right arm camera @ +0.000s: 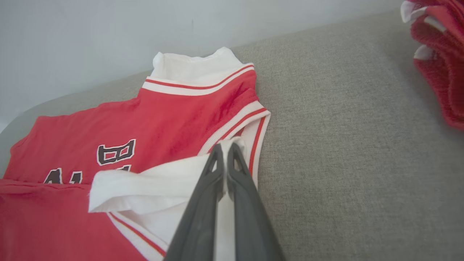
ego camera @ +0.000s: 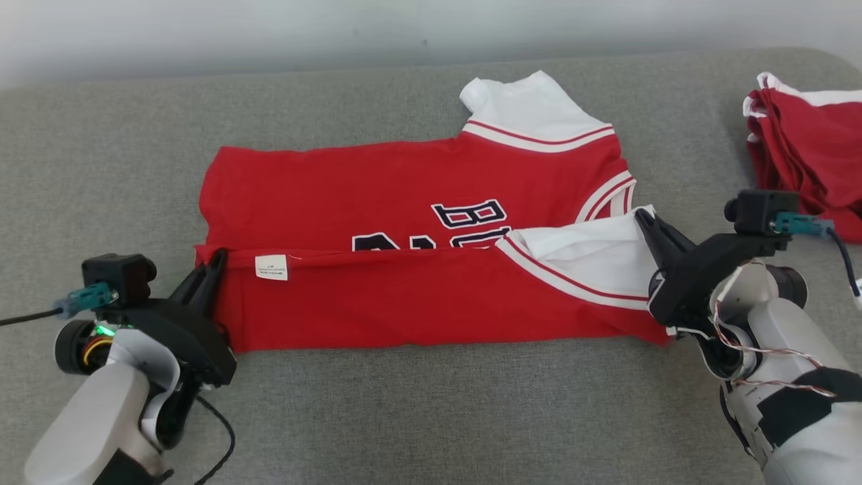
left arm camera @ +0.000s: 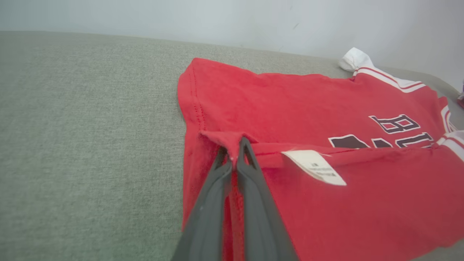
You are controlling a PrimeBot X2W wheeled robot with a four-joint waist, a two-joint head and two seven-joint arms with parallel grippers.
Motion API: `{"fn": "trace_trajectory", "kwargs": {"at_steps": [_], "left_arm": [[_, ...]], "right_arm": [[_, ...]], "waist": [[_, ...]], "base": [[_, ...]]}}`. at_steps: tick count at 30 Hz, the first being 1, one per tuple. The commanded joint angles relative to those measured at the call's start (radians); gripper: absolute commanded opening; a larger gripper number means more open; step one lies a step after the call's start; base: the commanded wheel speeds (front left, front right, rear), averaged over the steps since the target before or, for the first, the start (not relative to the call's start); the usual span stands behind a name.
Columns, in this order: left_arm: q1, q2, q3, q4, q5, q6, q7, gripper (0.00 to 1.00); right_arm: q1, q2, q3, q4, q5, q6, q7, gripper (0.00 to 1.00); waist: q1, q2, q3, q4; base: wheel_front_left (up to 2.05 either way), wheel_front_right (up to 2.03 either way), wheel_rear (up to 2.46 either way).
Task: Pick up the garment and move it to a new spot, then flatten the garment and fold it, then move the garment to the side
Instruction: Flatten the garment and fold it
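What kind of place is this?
Probably a room for practising clothes folding: a grey cloth-covered surface against a bare wall, one red shirt half folded, and a pile of matching ones beside it.

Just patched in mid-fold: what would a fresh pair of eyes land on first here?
The red jersey lies centre, near edge folded over its black lettering. The left tool pinches its hem corner, the right tool its white sleeve. A red garment pile sits far right.

Bright, even, soft light with faint shadows; wrist views bend at edges
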Motion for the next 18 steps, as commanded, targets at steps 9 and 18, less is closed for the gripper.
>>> {"fn": "trace_trajectory", "kwargs": {"at_steps": [9,18], "left_arm": [[-0.020,0.001,-0.069,0.073,-0.037,0.000,-0.111,1.00],[0.128,-0.009,-0.038,0.026,-0.051,0.006,-0.192,1.00]], "right_arm": [[-0.035,-0.009,0.071,0.085,0.066,-0.002,-0.122,1.00],[0.108,-0.083,0.143,0.027,0.108,-0.002,-0.278,1.00]], "waist": [[-0.0003,-0.0002,-0.016,-0.003],[-0.0003,-0.0002,-0.071,0.010]], "base": [[0.00,0.00,0.00],[0.00,0.00,0.00]]}}
